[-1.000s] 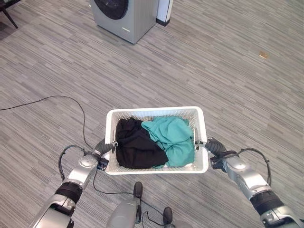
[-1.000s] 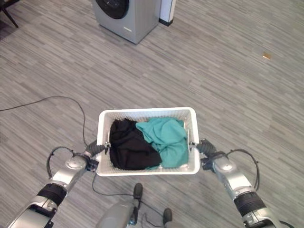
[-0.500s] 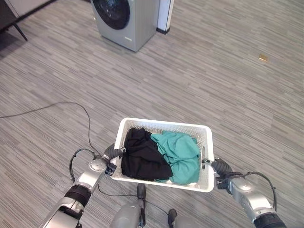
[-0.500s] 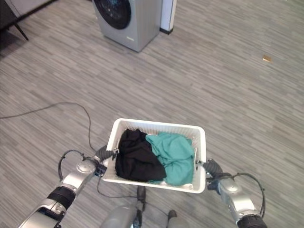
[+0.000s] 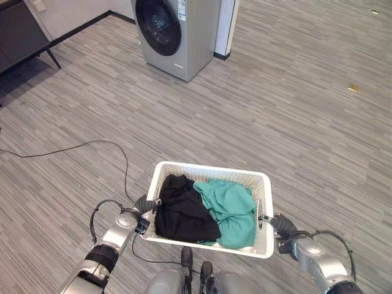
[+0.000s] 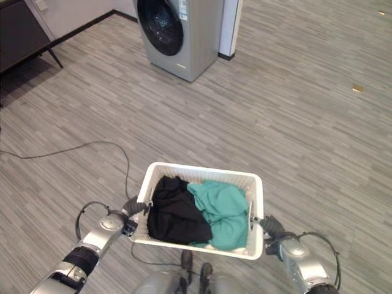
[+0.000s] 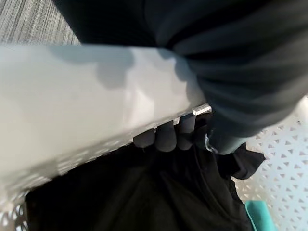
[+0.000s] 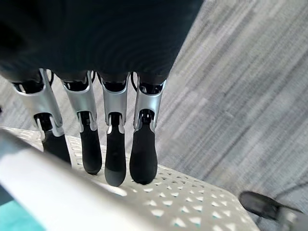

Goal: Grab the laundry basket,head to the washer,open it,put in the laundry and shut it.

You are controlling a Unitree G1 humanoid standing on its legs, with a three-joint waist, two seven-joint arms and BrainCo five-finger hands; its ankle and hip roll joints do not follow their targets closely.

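Left robot hand [image 7: 168, 137] curls over basket rim [image 7: 72, 115] above black garment [image 7: 144, 192].

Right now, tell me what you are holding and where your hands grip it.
The white laundry basket, carried between both hands: the left hand has its fingers curled over the left side rim, and the right hand has its fingers against the right side wall.
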